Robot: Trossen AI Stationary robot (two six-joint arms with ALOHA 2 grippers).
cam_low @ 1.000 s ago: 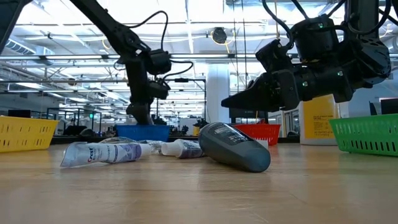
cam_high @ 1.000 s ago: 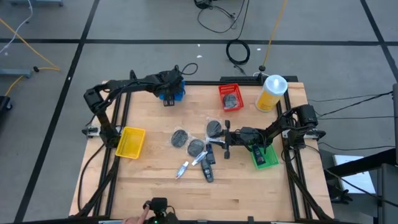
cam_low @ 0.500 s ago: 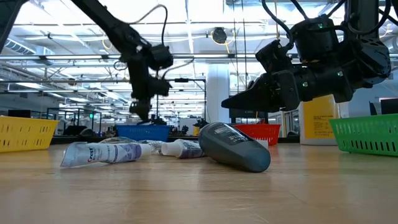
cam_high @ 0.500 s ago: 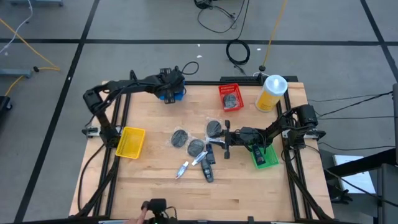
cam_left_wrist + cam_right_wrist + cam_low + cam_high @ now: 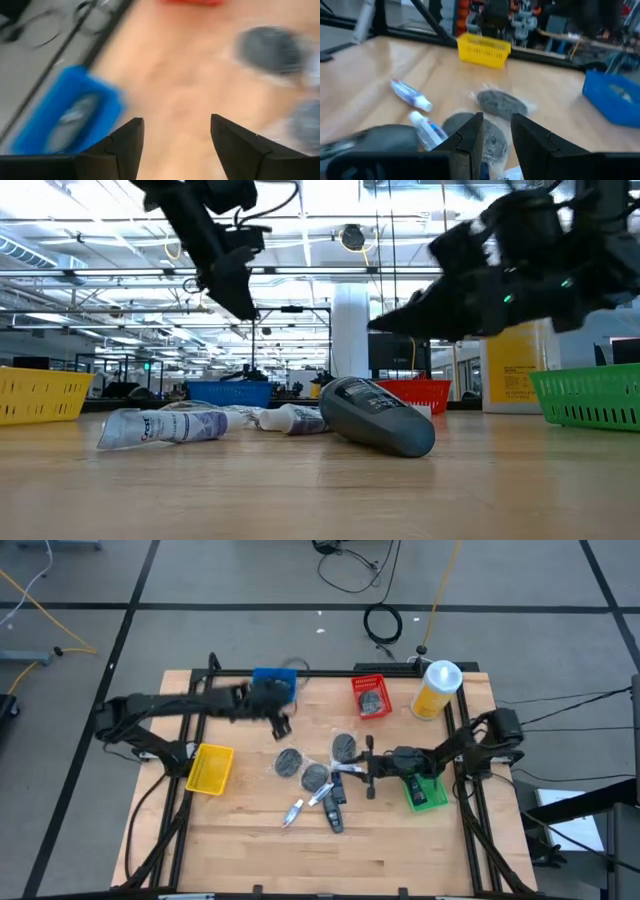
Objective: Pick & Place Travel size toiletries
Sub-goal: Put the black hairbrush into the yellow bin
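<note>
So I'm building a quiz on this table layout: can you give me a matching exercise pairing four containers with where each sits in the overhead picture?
Things:
1. small blue plastic bin
2. small yellow plastic bin
3. small green plastic bin
4. tall yellow canister with white lid

Places:
A. far right corner of the table
B. left edge, middle
C. far edge, left of centre
D. right edge, beside the right arm

Pairs: 1-C, 2-B, 3-D, 4-A
</note>
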